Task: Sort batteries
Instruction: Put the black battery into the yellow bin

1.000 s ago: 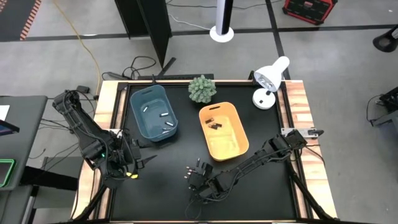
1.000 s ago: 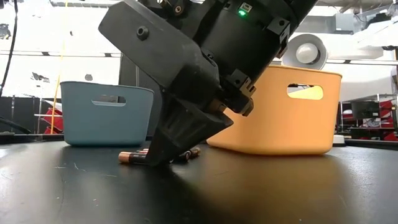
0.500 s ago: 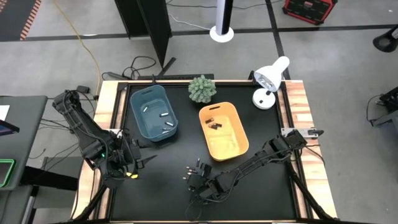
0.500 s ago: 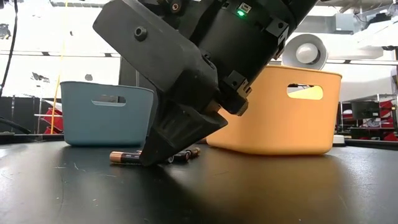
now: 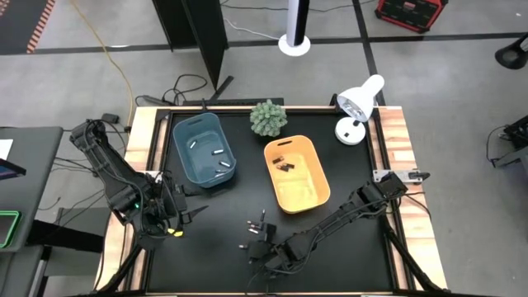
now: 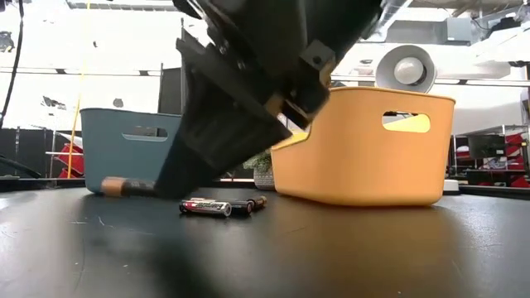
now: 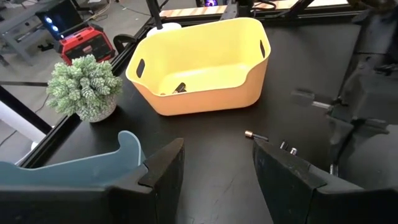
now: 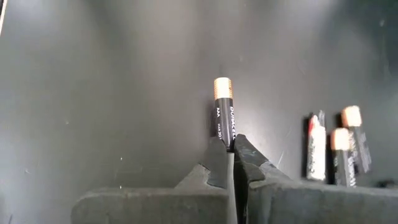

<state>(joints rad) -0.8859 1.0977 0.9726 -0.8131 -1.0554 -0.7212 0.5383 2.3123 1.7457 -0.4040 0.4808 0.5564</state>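
Observation:
My right gripper (image 8: 230,152) is near the table's front middle (image 5: 257,246), shut on a black-and-copper battery (image 8: 224,112). In the low view that battery (image 6: 120,186) sticks out of the gripper toward the left. Other dark batteries (image 6: 217,207) (image 8: 333,149) lie flat on the black tabletop beside it. A blue bin (image 5: 204,148) holds pale batteries. An orange bin (image 5: 295,175) holds dark ones (image 5: 285,163). My left gripper (image 7: 217,155) waits open at the table's left (image 5: 191,214), holding nothing. My right gripper pinches the battery's black end (image 8: 225,138) between its two fingertips. The fingers slant down from the table's right and lie along the battery. Its copper end (image 8: 222,87) points away from them. The battery hangs about level, just clear of the tabletop.
A small potted plant (image 5: 268,118) and a white desk lamp (image 5: 357,107) stand at the table's far edge. The two bins sit side by side in the far half. Bare black tabletop lies at the front left and front right.
My right gripper has risen a little and shifted toward the table's near left while rolling about its own axis. The battery in it, which lay on the table, now hangs clear. The other loose batteries have stayed where they were.

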